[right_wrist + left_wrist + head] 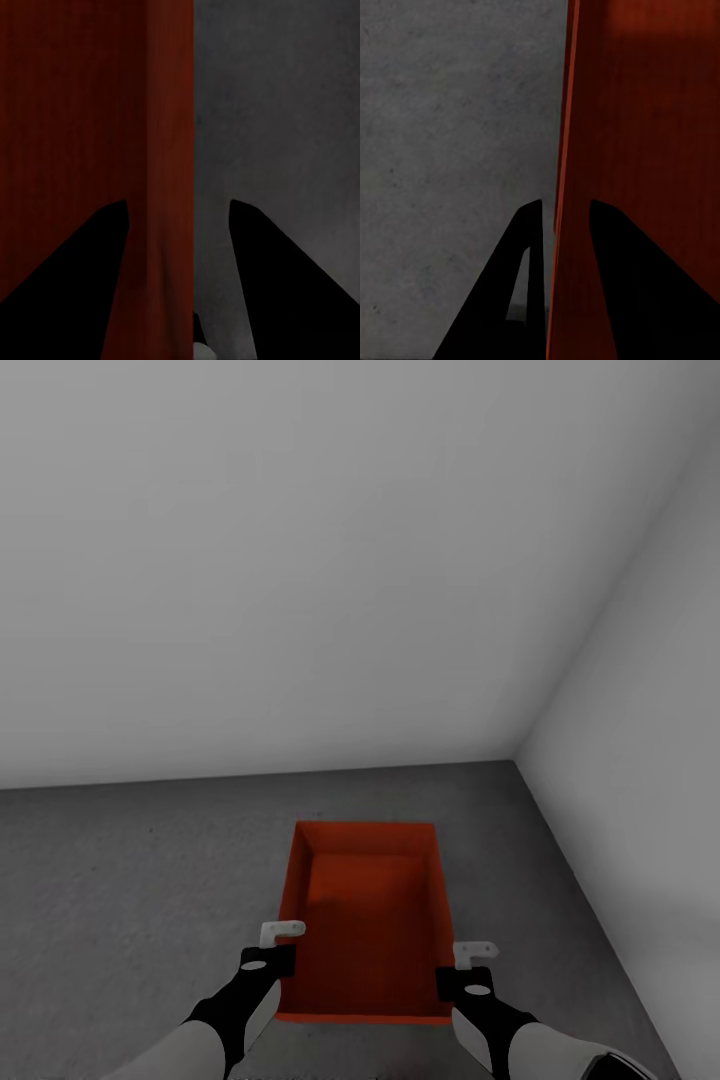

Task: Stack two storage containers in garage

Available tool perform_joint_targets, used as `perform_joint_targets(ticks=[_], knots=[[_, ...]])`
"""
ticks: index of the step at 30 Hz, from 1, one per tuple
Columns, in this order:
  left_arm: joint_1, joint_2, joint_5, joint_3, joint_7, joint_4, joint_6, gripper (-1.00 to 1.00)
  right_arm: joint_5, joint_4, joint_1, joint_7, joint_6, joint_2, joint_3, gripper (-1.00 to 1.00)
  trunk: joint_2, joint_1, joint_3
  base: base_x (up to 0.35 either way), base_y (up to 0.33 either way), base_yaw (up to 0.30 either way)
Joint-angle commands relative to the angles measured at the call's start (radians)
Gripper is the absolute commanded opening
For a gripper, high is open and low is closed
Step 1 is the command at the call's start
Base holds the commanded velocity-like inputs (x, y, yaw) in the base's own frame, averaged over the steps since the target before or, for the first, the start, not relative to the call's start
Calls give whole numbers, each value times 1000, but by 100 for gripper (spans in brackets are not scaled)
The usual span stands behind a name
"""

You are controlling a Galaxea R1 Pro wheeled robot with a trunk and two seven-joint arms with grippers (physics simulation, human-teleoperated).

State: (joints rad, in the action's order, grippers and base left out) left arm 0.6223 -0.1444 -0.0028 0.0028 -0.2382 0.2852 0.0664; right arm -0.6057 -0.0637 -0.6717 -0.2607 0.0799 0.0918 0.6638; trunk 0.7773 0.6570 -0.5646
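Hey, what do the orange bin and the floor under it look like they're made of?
The bin looks like moulded plastic: thin, plain orange-red walls with a smooth, slightly glossy face, and faint fine ribbing shows in the wrist views. It could be painted sheet; the render leaves that open. The floor looks like bare concrete: dark grey, matte, mottled with small specks and no seams.

Both arms reach forward and down, forearms converging slightly. The left gripper (268,950) straddles the left wall of the orange-red storage container (365,920), one finger (529,285) outside, the other inside, not closed against it. The right gripper (464,970) straddles the right wall with its fingers (277,277) spread apart.
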Motion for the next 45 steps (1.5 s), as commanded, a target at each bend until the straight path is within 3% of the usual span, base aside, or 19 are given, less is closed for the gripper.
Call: perform_joint_targets(ticks=[1,17,45], knots=[[0,0,-14,19,-6,62,7,-100,-20,33,0,-2,4,-1,-1,-100,1,0,-3,0,0,0],[0,0,-15,19,-6,62,7,-100,-20,33,0,-2,4,0,-1,-100,1,0,-27,0,0,0],[0,0,-16,19,-7,63,6,-100,-20,33,0,-1,4,0,-1,-100,1,0,-29,46,0,0]])
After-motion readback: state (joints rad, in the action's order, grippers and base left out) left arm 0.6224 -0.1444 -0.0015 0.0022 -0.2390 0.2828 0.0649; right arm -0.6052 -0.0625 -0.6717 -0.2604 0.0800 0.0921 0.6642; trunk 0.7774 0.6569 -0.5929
